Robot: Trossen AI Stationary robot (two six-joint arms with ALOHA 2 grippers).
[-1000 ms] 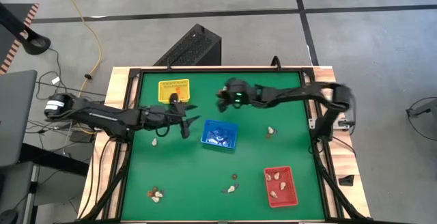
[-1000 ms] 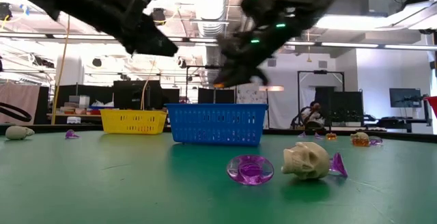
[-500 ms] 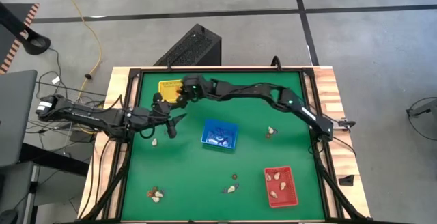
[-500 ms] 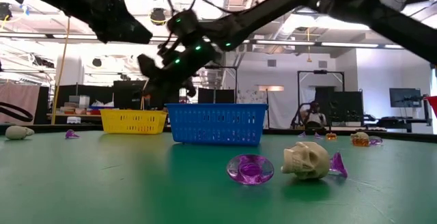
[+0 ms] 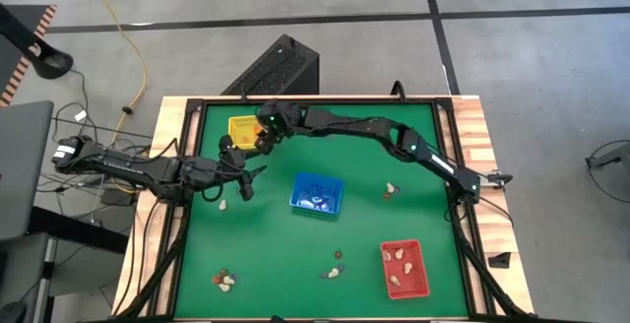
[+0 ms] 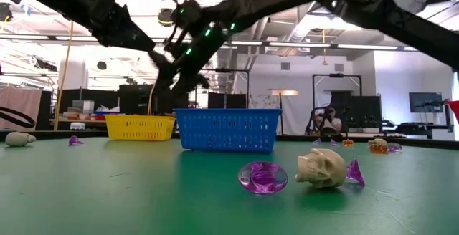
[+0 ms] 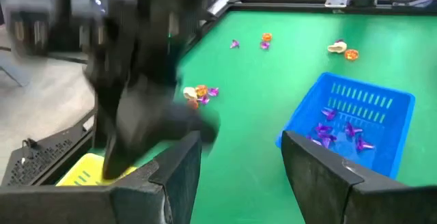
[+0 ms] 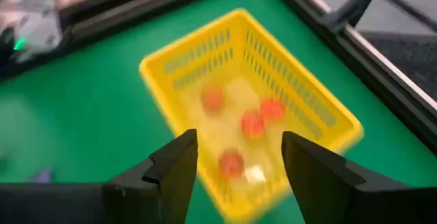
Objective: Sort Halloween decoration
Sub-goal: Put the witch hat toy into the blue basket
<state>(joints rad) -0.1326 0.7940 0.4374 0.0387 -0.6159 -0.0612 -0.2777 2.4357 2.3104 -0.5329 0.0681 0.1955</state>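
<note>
In the high view the right gripper (image 5: 264, 138) hangs over the yellow tray (image 5: 242, 127) at the mat's upper left edge, jaws about half open and empty. The left gripper (image 5: 246, 180) waits just below, also about half open, holding nothing. The right wrist view shows orange trinkets (image 8: 252, 123), seemingly four, inside that tray. Purple trinkets (image 7: 339, 134) fill the blue tray (image 7: 392, 156); cream ones (image 5: 397, 256) lie in the red tray (image 5: 417, 281).

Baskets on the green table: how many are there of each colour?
Yellow basket: 1
Blue basket: 1
Red basket: 1
Total: 3 baskets
</note>
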